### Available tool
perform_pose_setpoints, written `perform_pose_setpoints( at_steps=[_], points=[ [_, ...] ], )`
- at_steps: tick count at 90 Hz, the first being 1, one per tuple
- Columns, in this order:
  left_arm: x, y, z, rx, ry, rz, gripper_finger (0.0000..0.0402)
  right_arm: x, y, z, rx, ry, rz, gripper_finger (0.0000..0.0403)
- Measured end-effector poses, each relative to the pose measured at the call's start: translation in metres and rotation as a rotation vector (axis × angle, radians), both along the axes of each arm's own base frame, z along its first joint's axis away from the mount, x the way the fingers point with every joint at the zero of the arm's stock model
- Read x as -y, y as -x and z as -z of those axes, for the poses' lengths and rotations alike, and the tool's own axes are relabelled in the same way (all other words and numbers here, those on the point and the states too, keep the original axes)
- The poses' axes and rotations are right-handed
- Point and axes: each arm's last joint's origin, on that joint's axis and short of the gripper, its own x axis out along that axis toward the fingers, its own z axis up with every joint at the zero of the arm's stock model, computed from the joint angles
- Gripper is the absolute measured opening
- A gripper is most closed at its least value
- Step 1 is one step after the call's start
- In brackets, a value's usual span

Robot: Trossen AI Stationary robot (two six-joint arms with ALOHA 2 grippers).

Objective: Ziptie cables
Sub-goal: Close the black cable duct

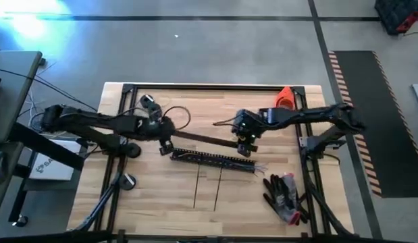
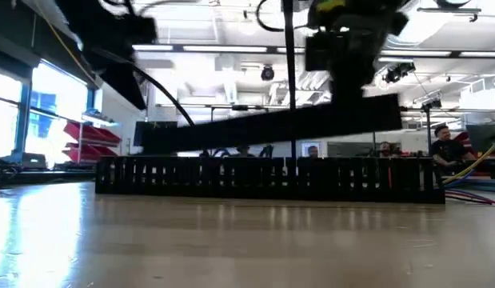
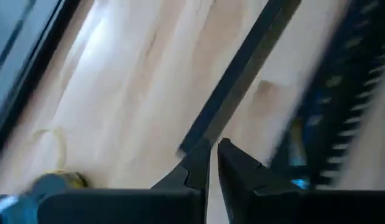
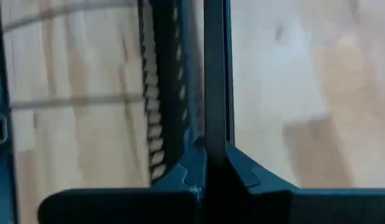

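A long flat black strip (image 1: pixel 205 140) runs across the table's middle between my two grippers. Nearer the front edge lies a black slotted duct (image 1: pixel 212 160). The cables (image 1: pixel 264 167), thin wires, stick out of the duct's right end and lie on the table (image 2: pixel 469 194). My right gripper (image 1: pixel 246 145) is shut on the strip's right end. My left gripper (image 3: pixel 214 152) is shut with its fingertips at the strip's left end (image 3: pixel 193 142). In the low view the strip (image 2: pixel 271 126) slopes, its right end higher. My left gripper's fingertips (image 3: pixel 203 155) stand right at the strip's left end; I cannot tell whether they touch it. My right gripper pinches the black strip near its right end (image 4: pixel 214 140) between its two fingers, coming from above. That end is lifted off the table and the strip slopes down toward the left.
Two thin dark ties (image 1: pixel 197 185) lie on the wood nearer the front edge. Black-and-red gloves (image 1: pixel 284 194) lie at the front right, and an orange cone (image 1: pixel 284 96) stands at the far right. A looped cord (image 1: pixel 176 115) lies behind the left gripper.
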Motion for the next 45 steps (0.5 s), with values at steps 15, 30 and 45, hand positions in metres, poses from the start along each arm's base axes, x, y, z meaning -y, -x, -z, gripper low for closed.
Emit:
perform_pose_setpoints(
  at_steps=[15,30,45],
  points=[
    [0.022,0.025,0.012,0.11,0.138,-0.046,0.0042,-0.039,0.029,-0.005,0.083,-0.066,-0.058,0.0001],
    [0.041,0.031,0.025,0.283,0.152,0.042,0.0055,-0.068,0.06,0.006,0.185,-0.151,-0.1,0.0],
    [0.054,0.02,0.024,0.508,0.208,0.288,0.0074,-0.081,0.08,0.025,0.231,-0.232,-0.049,0.0]
  ],
)
